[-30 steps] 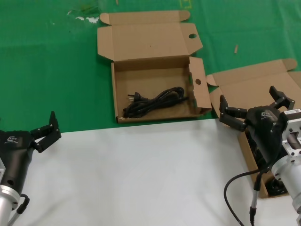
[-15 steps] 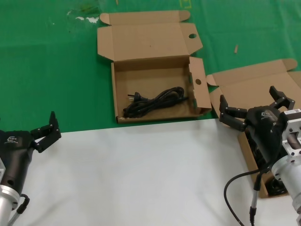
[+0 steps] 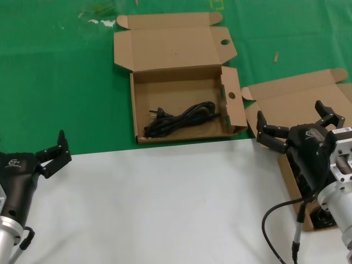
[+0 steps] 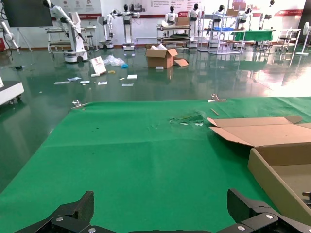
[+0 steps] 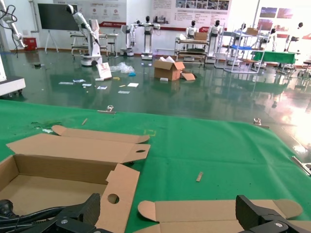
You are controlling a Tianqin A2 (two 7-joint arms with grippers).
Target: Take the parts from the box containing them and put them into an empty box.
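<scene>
one cord [image 3: 179, 119] lies in the holed box [image 3: 181, 118] on green mat. right gripper [image 3: 297, 125], jaws spread, hovers over the other box [image 3: 291, 102]. left gripper [image 3: 52, 154] spread too, parked near table edge.

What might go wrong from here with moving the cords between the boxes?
The right gripper hangs open over the hole-free box, whose folded-back lid could catch the fingers. Cords left in that box are mostly hidden under the arm. The looped cord in the holed box suggests bundles may snag.
</scene>
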